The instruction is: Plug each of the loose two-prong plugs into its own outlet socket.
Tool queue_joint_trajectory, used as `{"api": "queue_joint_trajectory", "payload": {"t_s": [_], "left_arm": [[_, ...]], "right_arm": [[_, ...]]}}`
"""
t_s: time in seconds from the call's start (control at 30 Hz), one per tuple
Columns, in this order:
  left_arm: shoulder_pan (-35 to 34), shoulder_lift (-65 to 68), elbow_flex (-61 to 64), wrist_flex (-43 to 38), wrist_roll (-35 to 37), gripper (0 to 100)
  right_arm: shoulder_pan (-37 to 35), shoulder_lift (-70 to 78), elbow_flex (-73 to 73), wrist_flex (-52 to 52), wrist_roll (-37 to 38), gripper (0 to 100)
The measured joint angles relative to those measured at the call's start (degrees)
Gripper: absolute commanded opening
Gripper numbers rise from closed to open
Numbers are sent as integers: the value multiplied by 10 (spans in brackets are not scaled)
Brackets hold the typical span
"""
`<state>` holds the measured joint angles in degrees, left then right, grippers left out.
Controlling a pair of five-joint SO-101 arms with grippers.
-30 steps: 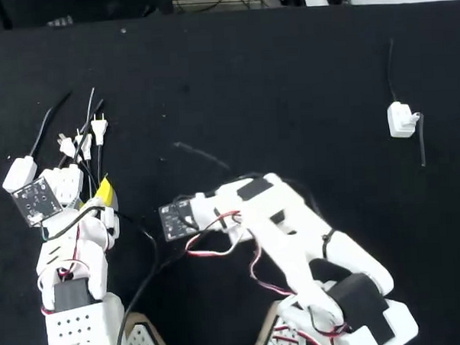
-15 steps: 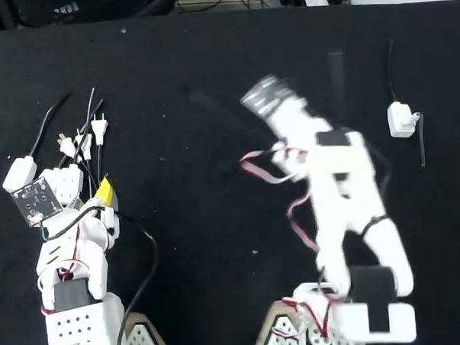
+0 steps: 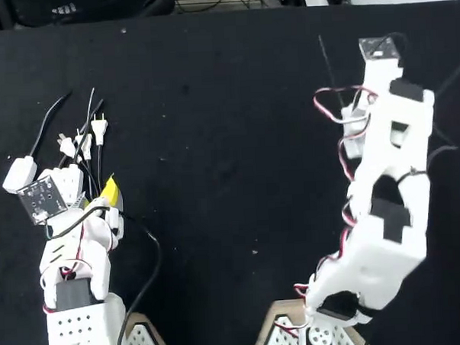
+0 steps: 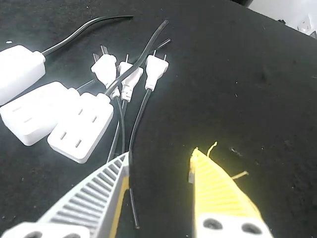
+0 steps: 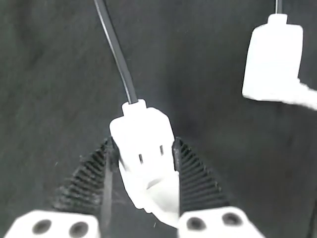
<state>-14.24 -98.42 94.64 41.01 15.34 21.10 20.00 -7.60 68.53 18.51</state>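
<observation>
Finds the right arm (image 3: 389, 135) swung, within the last second, from low centre out to the far right of the worktop (image 3: 212, 104). Shows the right hand (image 5: 141, 151) clenched on a white outlet socket (image 5: 142, 134), a plug already seated in its near end, one pair of slots bare, black cord (image 5: 115, 54) running straight away from the fingertips, another white block (image 5: 272, 62) just beyond. Leaves the left hand (image 4: 159, 154) released, grasping nothing, over three two-prong plugs (image 4: 128, 79) lying side by side, prongs pointing away, long axes roughly along the reach, three empty sockets (image 4: 81, 126) just beside them. Puts the plugs well apart from the clenched socket and nearest the left hand; likely calls for bringing plug and socket together.
</observation>
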Motion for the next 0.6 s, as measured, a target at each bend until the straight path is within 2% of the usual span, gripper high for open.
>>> {"api": "queue_joint_trajectory", "payload": {"t_s": [0.3, 0.43, 0.6], "left_arm": [[0, 0, 0, 0, 0, 198], [0, 0, 0, 0, 0, 198], [0, 0, 0, 0, 0, 198]], "right_arm": [[18, 170, -230, 60, 0, 12], [34, 239, -334, 124, 1, 12], [45, 318, -454, 175, 39, 15]]}}
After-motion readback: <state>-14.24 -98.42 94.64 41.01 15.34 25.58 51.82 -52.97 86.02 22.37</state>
